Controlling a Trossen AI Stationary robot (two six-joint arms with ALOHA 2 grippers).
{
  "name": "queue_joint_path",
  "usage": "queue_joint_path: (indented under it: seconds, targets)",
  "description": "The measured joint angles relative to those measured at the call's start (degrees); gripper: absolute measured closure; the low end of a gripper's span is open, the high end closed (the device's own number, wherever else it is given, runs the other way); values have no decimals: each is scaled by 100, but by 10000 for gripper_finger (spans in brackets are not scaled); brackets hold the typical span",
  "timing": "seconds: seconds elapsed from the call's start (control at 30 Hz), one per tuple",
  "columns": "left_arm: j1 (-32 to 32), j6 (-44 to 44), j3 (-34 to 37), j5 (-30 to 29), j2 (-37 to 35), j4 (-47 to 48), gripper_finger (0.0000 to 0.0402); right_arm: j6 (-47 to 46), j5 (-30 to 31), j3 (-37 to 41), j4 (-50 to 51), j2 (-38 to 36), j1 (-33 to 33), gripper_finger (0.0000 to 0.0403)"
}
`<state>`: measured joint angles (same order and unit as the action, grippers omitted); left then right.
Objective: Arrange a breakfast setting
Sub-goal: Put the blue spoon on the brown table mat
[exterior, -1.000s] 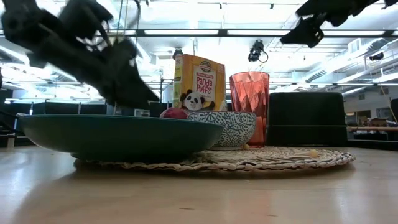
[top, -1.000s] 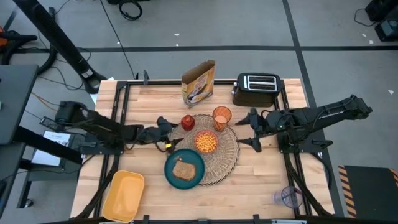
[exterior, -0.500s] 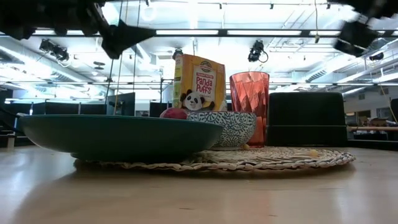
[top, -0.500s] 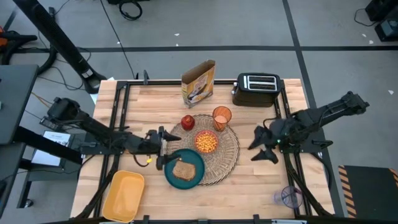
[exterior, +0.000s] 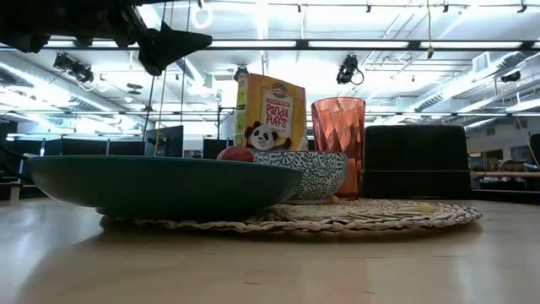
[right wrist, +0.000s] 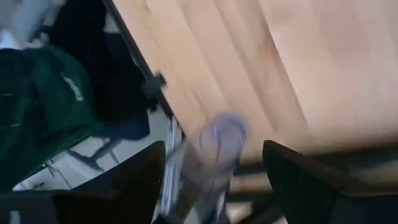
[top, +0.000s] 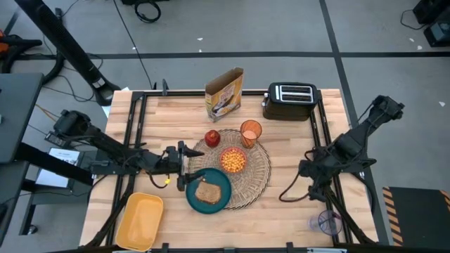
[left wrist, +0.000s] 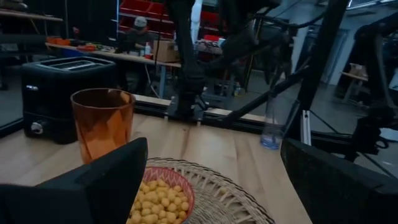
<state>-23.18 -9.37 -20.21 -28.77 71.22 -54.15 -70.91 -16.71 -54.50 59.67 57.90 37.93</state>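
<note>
The round woven placemat [top: 256,176] lies mid-table. On it rest the teal plate [top: 219,199] with the brown toast [top: 206,191], the pink bowl [top: 233,160] filled with cereal, the orange cup [top: 250,132] and the red apple [top: 212,138]. The plate overhangs the mat's near left edge. My left gripper [top: 183,167] hovers open and empty just left of the plate; its wrist view shows the cup [left wrist: 102,124] and the bowl [left wrist: 163,196] ahead. My right gripper [top: 313,190] is open and empty near the table's right edge. The spoon is not in view.
A cereal box [top: 225,93] and a black toaster [top: 290,100] stand at the far edge. A yellow dish [top: 138,219] lies at the near left corner. A clear plastic cup [top: 327,222] sits at the table's near right corner. Bare wood lies right of the mat.
My left gripper has drawn back from beside the apple toward the near left and risen, stopping beside the plate. My right gripper has pulled away from the cup toward the table's right and near edges, its arm folding back. The setting has stayed put.
</note>
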Motion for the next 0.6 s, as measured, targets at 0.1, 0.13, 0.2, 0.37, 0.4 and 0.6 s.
queue_joint_path:
  seconds: [0.1,0.13,0.2,0.37,0.4,0.6]
  targets:
    - [20,10,0,-15,2,13,24,-608,-239,-579,682,327,260,126]
    - [20,12,1,-15,2,25,24,-820,-309,-711,795,423,358,126]
    - [7,18,2,-11,2,82,24,-1276,-549,-860,939,593,546,126]
    - [7,18,0,11,2,241,24,-2310,-1248,-886,1007,995,976,126]
    - [7,18,1,11,2,268,24,-2433,-1316,-886,1017,1073,1041,126]
    - [7,-72,1,13,2,300,24,-2658,-1637,-886,973,1511,1329,135]
